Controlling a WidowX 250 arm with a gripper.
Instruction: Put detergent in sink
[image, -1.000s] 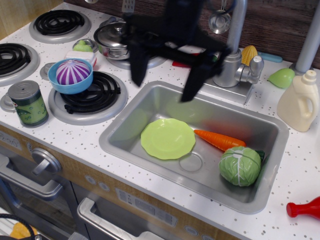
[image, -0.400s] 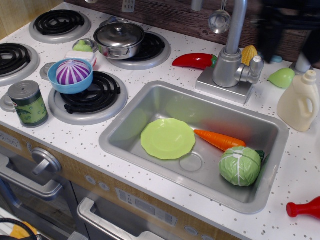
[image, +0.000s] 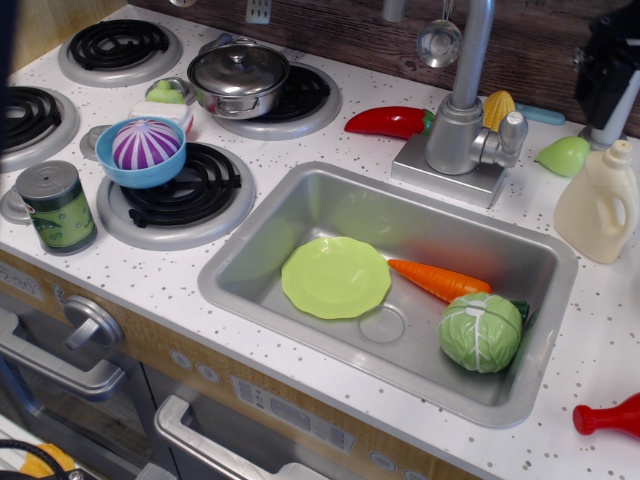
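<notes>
The sink (image: 300, 215) fills the counter's middle, its left half holding the plate (image: 335, 277), its right the carrot (image: 438, 279) and cabbage (image: 481, 332). The detergent (image: 600, 205) stands upright near the right edge. My gripper (image: 608, 70) blurs above it; its opening I cannot tell.

The sink (image: 300, 215) holds a green plate (image: 335, 277), a carrot (image: 438, 279) and a cabbage (image: 481, 332); the plate lies on its left. The faucet (image: 460, 110) rises behind the rim. The detergent (image: 601, 203) stands on the counter right of the basin, open in front, a green pear (image: 564, 155) near its left.
</notes>
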